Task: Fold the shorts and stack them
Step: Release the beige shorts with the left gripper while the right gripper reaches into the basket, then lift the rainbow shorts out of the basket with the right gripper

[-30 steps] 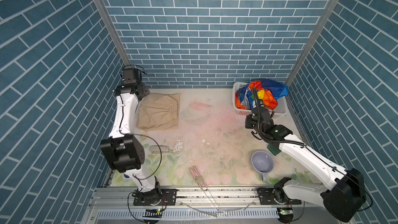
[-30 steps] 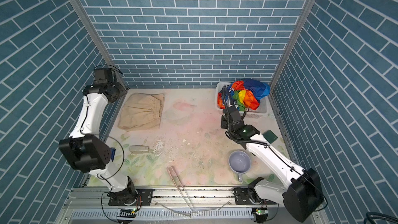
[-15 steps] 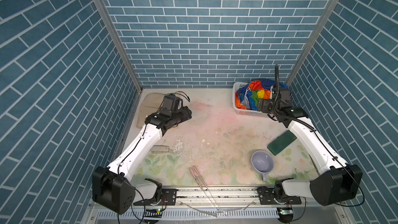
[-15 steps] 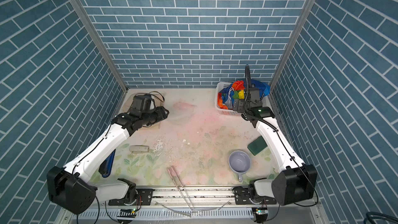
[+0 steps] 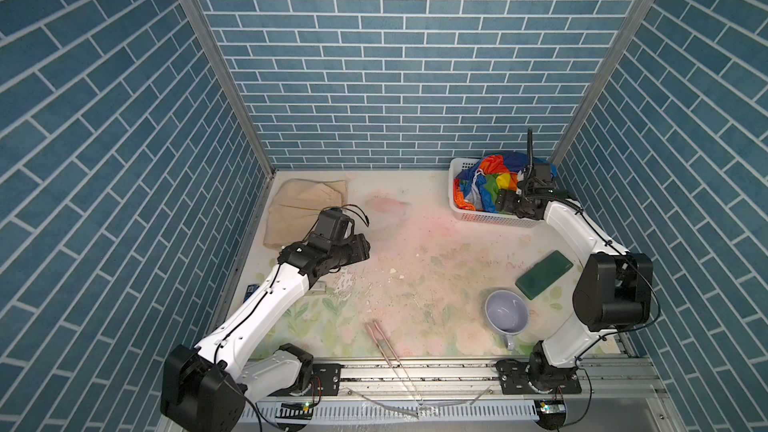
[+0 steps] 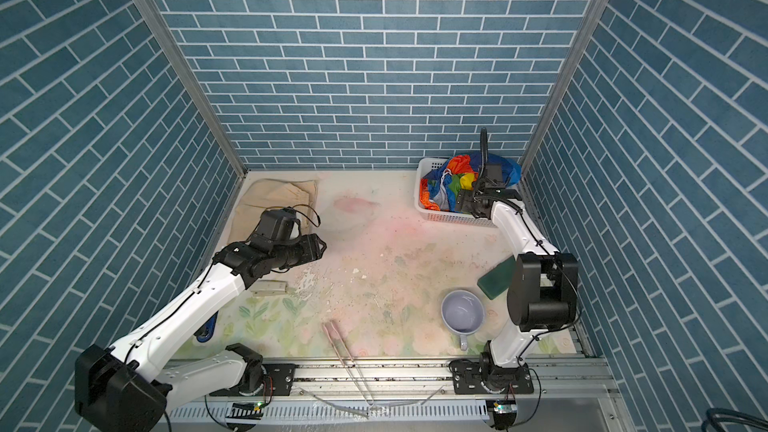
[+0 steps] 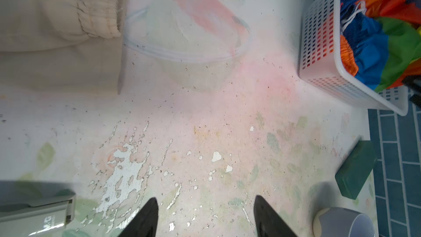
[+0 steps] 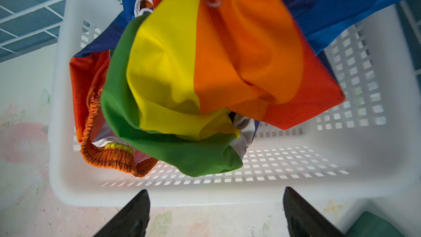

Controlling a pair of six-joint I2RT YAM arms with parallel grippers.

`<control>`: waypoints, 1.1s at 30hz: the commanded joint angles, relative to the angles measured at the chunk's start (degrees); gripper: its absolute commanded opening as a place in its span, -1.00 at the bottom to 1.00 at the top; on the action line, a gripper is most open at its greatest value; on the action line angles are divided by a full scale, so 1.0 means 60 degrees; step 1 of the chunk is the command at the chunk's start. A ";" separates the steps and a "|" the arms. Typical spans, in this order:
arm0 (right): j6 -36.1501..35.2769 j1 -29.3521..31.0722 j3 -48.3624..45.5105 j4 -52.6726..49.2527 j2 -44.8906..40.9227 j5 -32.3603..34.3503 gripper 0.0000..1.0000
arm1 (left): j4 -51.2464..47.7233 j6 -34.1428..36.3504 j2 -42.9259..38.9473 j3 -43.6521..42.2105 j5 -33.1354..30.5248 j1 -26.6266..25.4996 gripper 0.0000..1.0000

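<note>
The beige shorts [image 5: 307, 209] [image 6: 274, 201] lie flat at the table's back left, their gathered waist [image 7: 95, 19] showing in the left wrist view. The rainbow-striped shorts [image 5: 486, 189] [image 6: 453, 184] [image 8: 205, 64] sit bunched in the white basket [image 5: 490, 218] [image 6: 440, 214] [image 8: 227, 192] at the back right. My left gripper [image 5: 365, 249] [image 6: 320, 249] [image 7: 205, 201] hovers open and empty over bare table, just in front of the beige shorts. My right gripper [image 5: 503, 201] [image 6: 461, 201] [image 8: 216, 192] stands open and empty at the basket's front rim, above the rainbow cloth.
A lavender mug [image 5: 506, 317] and a green block [image 5: 543, 274] lie front right. Two pink sticks [image 5: 382, 340] lie at the front edge. A grey stapler [image 7: 34, 210] is under the left arm. A faded print marks the table top beside the beige shorts. Tiled walls close three sides.
The left arm swung from the back-left corner out over the table's left middle. The right arm moved to the basket's right side and its jaws opened wide.
</note>
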 commanded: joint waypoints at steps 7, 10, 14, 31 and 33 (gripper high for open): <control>0.0279 0.0015 0.1179 0.0744 0.1741 0.0105 0.76 | -0.0971 0.0749 -0.0822 0.0022 -0.0104 0.1745 0.44; 0.0325 0.0023 0.1227 0.1030 0.2195 0.0093 0.60 | -0.1033 0.0559 -0.0908 -0.0410 0.0267 0.2466 0.44; 0.0312 0.0014 0.1152 0.1460 0.2308 -0.0082 -0.07 | -0.0873 0.0550 -0.1003 -0.0715 0.1124 0.3328 0.44; -0.0265 0.0719 0.0817 0.1479 -0.0624 0.1296 -1.00 | -0.1259 0.0727 -0.2260 -0.1540 0.1565 0.3796 0.45; -0.1009 0.1288 0.1140 0.1439 -0.1096 0.2012 -1.00 | -0.1223 0.0625 -0.2361 -0.1600 0.1681 0.3807 0.45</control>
